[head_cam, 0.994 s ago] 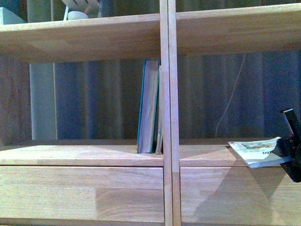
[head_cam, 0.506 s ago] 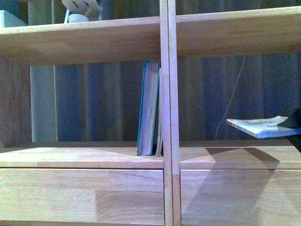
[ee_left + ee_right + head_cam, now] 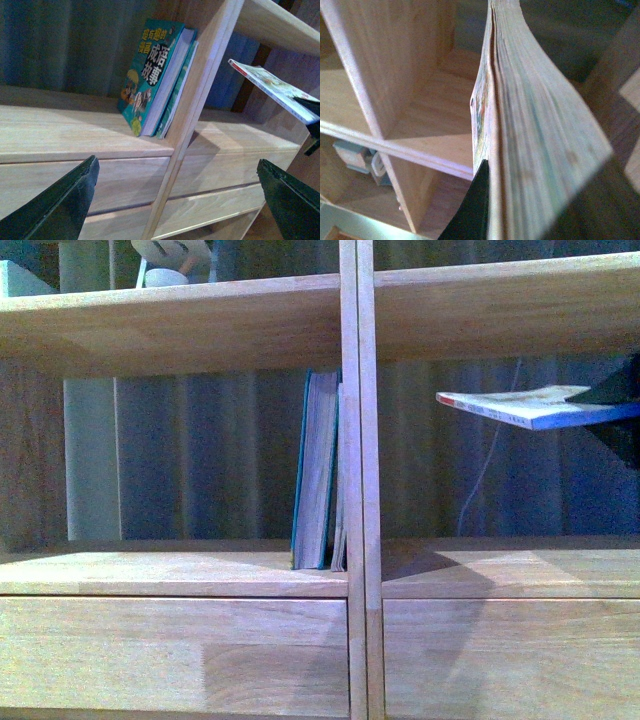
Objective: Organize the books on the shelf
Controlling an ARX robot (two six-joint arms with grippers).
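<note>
The light-wood shelf (image 3: 360, 490) fills the front view. Two teal books (image 3: 318, 470) stand upright in its left compartment, leaning on the centre divider. My right gripper (image 3: 612, 398), at the right edge, is shut on the white paperback book (image 3: 520, 405), holding it flat and high in the right compartment, just under the upper board. In the right wrist view the paperback (image 3: 530, 125) shows edge-on with one dark finger (image 3: 477, 205) against its cover. My left gripper (image 3: 177, 165) is open and empty in front of the drawers, below the teal books (image 3: 152, 75) and left of the paperback (image 3: 270, 87).
Plain drawer fronts (image 3: 170, 650) run below the compartment floor. A white object (image 3: 170, 260) and a pale box (image 3: 20, 275) sit on the upper shelf. A thin white cable (image 3: 490, 460) hangs behind the right compartment, in front of a dark curtain.
My right gripper has lifted the white paperback from shelf-floor level to near the top of the right compartment and carried it leftward. The teal books have not moved.
</note>
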